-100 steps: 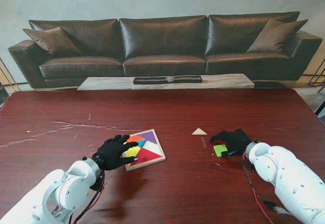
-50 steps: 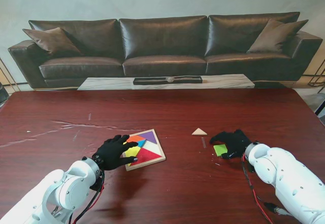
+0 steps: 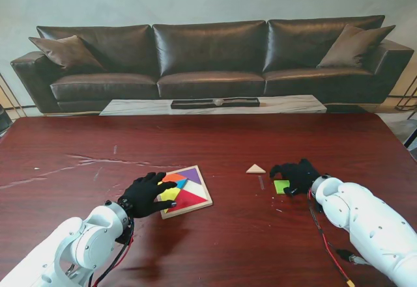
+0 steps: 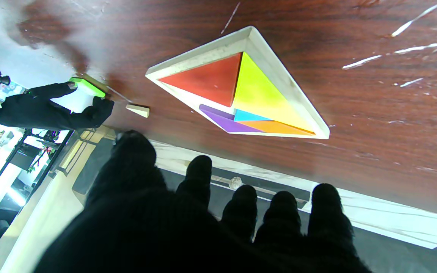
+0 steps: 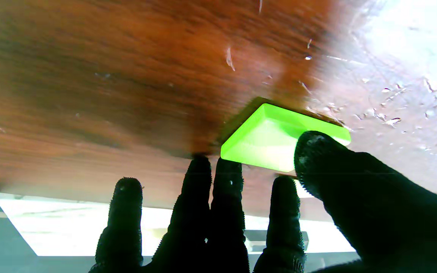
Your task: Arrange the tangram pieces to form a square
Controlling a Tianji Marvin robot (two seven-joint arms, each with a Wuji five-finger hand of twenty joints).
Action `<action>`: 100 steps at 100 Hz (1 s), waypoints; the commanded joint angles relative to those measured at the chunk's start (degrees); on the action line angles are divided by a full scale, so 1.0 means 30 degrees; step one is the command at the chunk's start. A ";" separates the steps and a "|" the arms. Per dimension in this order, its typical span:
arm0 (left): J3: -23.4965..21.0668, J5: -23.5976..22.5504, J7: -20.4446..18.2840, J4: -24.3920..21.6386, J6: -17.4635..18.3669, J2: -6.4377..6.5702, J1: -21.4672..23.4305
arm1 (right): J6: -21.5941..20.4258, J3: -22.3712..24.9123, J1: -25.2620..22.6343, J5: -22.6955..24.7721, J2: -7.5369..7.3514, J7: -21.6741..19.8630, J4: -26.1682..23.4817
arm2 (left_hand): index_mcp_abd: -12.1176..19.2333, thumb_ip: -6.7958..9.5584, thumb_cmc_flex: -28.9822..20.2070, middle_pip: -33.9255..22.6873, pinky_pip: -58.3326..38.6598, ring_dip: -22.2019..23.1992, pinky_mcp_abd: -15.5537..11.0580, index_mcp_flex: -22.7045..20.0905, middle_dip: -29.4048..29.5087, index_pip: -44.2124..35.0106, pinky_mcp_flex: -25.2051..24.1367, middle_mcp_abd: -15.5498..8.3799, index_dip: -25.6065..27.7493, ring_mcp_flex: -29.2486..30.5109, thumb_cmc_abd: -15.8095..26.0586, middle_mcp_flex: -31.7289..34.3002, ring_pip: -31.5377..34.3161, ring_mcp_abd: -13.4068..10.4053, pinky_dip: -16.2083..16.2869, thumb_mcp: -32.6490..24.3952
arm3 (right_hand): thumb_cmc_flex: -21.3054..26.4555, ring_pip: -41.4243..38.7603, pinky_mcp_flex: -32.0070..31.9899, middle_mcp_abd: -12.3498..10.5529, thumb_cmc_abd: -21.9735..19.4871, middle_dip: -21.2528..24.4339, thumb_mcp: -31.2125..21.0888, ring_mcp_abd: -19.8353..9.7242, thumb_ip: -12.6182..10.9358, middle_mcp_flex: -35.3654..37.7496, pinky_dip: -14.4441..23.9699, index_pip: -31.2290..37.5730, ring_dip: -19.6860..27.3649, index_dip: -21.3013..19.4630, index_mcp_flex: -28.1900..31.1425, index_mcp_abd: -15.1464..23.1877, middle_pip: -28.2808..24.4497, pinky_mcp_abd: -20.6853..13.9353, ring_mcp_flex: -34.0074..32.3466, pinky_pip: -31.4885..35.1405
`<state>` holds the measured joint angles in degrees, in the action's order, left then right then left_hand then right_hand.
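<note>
While right hand (image 3: 298, 176) fingers close around half-hidden green piece (image 3: 281, 187), left hand (image 3: 147, 195) released, covering tray (image 3: 195, 196) edge

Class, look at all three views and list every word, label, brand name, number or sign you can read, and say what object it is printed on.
There is no readable text in any view.
The wooden tray, its coloured pieces and the green piece are plain.
The black gloves on the left hand and right hand show no label.
The clutter behind the right hand in the left wrist view is too blurred to read.
</note>
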<state>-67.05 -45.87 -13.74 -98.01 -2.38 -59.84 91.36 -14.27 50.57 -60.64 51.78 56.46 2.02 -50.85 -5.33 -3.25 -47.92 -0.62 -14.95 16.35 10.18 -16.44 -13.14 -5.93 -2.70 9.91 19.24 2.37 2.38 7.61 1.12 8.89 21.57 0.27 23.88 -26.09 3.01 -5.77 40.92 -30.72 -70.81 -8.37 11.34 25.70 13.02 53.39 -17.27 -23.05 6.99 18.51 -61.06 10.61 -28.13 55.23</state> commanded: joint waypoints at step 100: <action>-0.0078 -0.0137 0.0340 -0.0012 0.0143 -0.0064 0.0142 | 0.1087 0.0041 -0.2405 0.1483 0.0027 -0.1547 -0.0876 | 0.0187 0.0952 -0.1006 0.0161 -0.0336 0.0545 -0.0008 -0.0342 -0.0121 -0.0451 -0.0079 -0.0195 0.0161 -0.0291 0.0057 -0.0608 0.0189 -0.0454 -0.0239 0.0166 | -0.3382 -0.1588 -0.0140 0.1743 -0.0267 0.1308 0.0392 0.1994 0.0336 -0.2008 0.0637 0.1856 -0.1153 -0.0761 0.1949 -0.1395 0.2190 0.0988 -0.2466 0.0516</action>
<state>-67.45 -46.47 -12.70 -98.05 -2.18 -59.92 91.78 -11.48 52.37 -64.04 55.36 55.92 -0.22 -56.01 -5.30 -3.24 -48.63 -0.62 -15.83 17.58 10.18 -17.25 -13.20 -6.62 -2.69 9.91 19.25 2.37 2.37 7.61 1.17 8.59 21.53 0.24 16.60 -19.90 2.35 0.15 40.27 -29.94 -70.10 -3.18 11.33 17.37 13.48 58.04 -16.35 -25.63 10.85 15.71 -58.27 11.95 -25.64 55.60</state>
